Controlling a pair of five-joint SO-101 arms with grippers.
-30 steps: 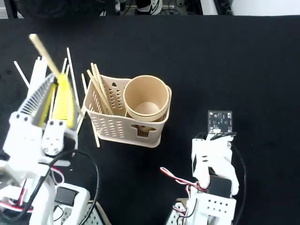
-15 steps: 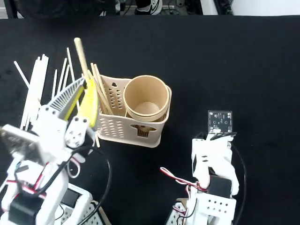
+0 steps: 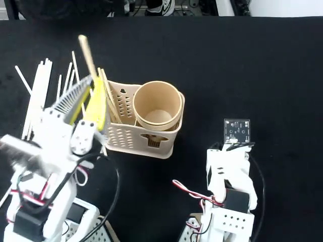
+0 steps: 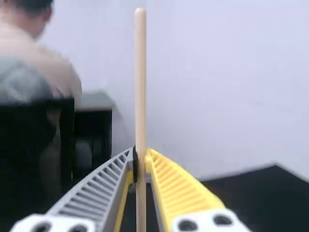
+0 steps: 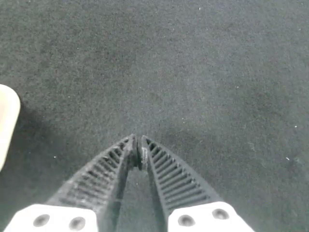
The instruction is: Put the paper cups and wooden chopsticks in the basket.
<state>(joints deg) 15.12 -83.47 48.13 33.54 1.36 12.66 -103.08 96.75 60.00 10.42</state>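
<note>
A cream basket stands left of the table's middle, holding stacked paper cups and several wooden chopsticks leaning in its left end. My left gripper hovers at the basket's left edge, shut on a wooden chopstick that sticks up between its fingers; the left wrist view has that chopstick upright in my left gripper. More chopsticks lie loose on the black table to the left. My right gripper is shut over bare black cloth, its arm at the lower right.
A black cloth covers the table, with open room to the right of the basket and behind it. A small square board sits on the right arm. The basket's pale edge shows beside the right gripper.
My left arm has swung right from over the loose chopsticks to the basket's left edge, carrying the chopstick. The right arm has kept still.
</note>
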